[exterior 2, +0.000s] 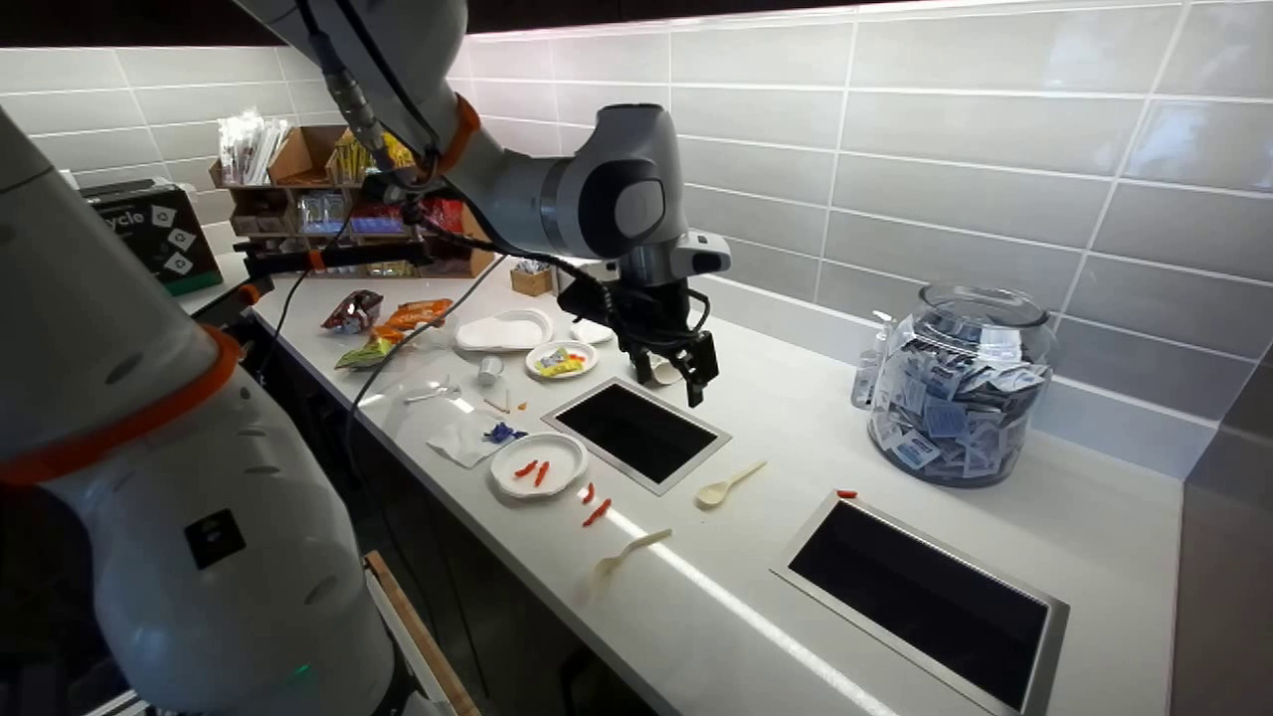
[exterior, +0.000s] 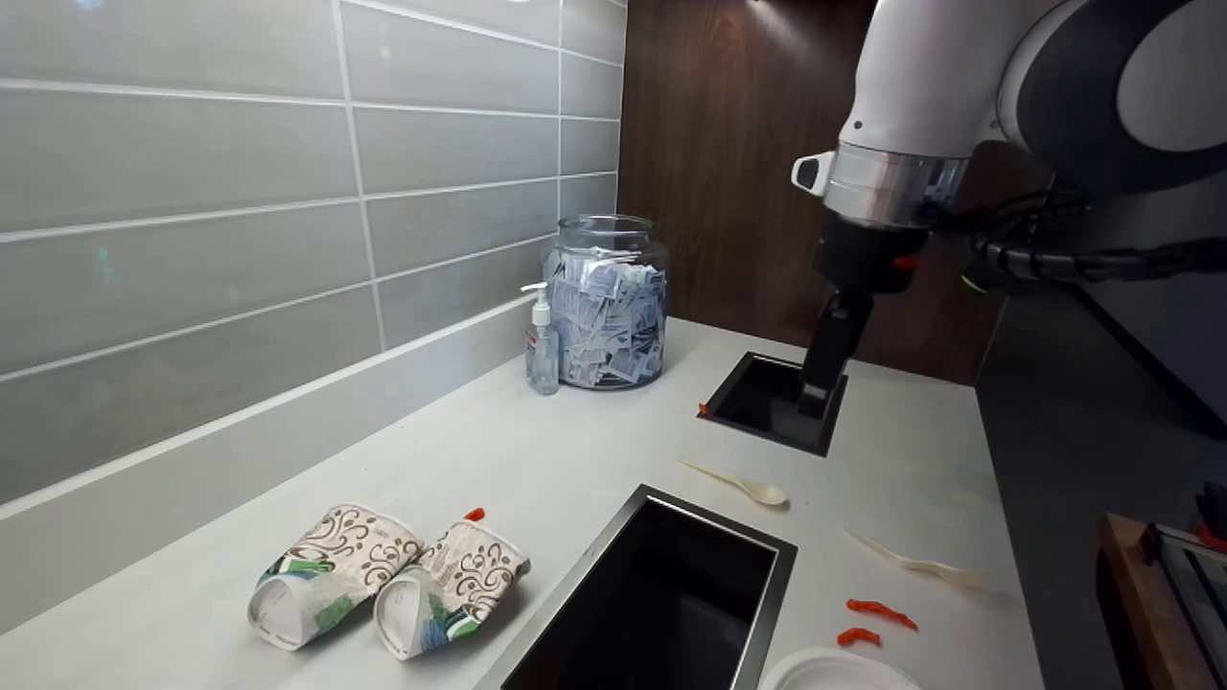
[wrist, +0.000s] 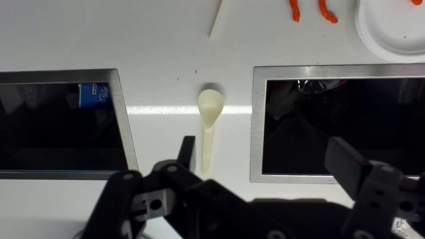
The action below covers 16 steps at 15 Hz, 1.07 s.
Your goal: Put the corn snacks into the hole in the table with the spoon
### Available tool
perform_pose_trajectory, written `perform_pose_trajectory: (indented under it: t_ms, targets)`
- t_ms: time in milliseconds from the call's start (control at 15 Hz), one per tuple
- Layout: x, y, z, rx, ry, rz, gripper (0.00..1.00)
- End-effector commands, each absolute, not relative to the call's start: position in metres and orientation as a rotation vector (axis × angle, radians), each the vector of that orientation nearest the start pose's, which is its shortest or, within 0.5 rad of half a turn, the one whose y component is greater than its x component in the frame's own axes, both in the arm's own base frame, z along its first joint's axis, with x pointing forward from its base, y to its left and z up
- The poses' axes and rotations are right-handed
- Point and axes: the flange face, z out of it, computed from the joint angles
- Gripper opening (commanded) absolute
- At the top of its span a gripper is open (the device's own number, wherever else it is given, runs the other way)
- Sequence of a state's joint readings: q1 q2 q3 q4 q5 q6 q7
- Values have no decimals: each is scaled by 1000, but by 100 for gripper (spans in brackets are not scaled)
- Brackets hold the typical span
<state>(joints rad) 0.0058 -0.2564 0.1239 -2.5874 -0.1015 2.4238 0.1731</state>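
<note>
Your black two-finger gripper (wrist: 264, 154): fingers (wrist: 187, 152) spread, grasping nothing. Slim cream-white plastic-looking spoon (wrist: 208, 127) lies below fingers. Several thin red-orange corn snacks (wrist: 295, 11) lie well beyond fingers; pickup, scooping, depositing apparently remain.

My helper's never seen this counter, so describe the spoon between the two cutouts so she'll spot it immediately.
Find the off-white countertop and its two dark, metal-framed cutouts. The cream-white spoon lies in the gap between them. Unlike the similar pale utensil nearby, it sits directly between the frames, nearer the tiled wall.
</note>
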Motion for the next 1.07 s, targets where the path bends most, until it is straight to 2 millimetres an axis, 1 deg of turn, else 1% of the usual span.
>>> perform_pose_trajectory:
  t_ms: [0,133,333,600,867,933,1000]
  targets:
    - [439,58,336,-3205,-41,-182,100]
    - [448,59,325,-3197,-63,-223,100]
    - [463,54,294,-3184,-76,-170,100]
    - [481,45,266,-3181,-82,-143,100]
    - [501,31,249,-3177,-71,-158,100]
    - [504,30,245,-3160,-58,-109,100]
    - [493,33,256,-3172,-50,-140,100]
